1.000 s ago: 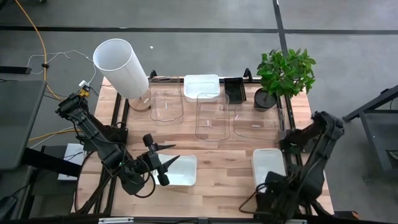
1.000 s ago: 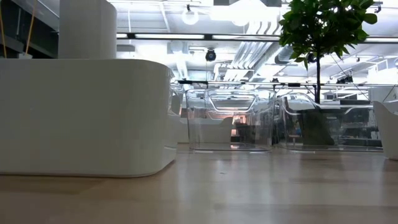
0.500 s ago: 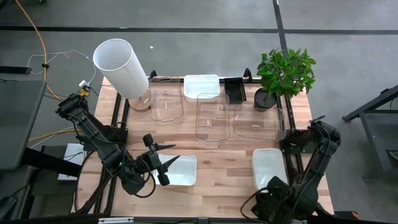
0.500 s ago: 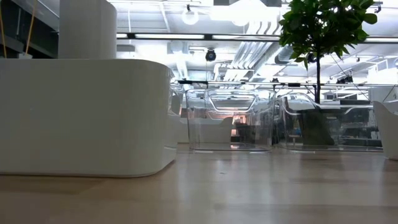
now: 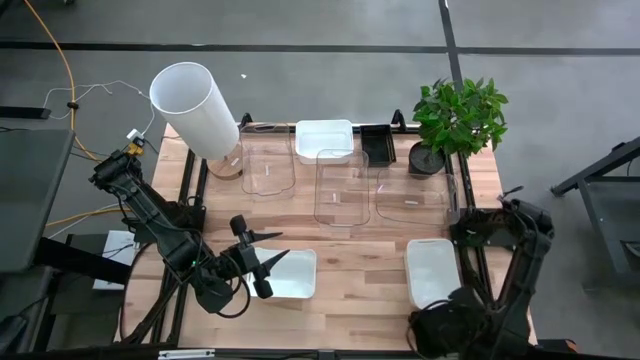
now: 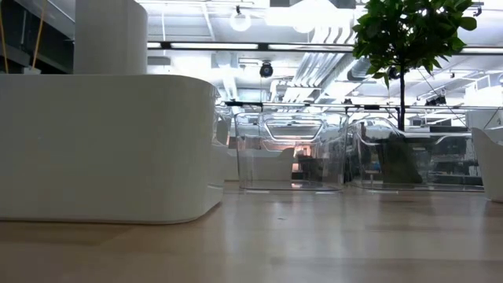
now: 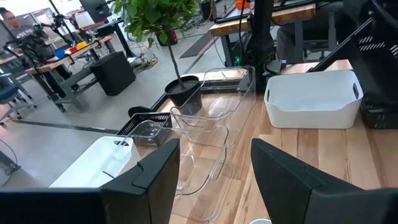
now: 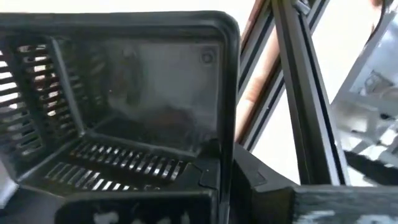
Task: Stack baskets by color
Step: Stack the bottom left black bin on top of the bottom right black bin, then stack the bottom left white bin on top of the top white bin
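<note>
The light wooden table (image 5: 350, 245) is sitting on a grey concrete floor; beyond it a bright workshop with ceiling lights and benches is showing. Along the far edge are standing a big white cylinder (image 5: 195, 108), a white basket (image 5: 323, 140), a black slotted basket (image 5: 378, 143) and a potted plant (image 5: 458, 120). Three clear baskets (image 5: 341, 187) are lining up just in front of those, near one another. Two more white baskets are lying near the front edge: one (image 5: 290, 274) left of centre, one (image 5: 433, 270) at the right. The middle strip of wood between the rows is lying bare.

The left gripper (image 5: 266, 262) is hovering at the near-left white basket's edge, fingers spread, pinching nothing. The right gripper is tucked low near the front-right corner, pressed together; its wrist camera is looking into another black slotted basket (image 8: 118, 112), though I cannot tell whether it is holding it.
</note>
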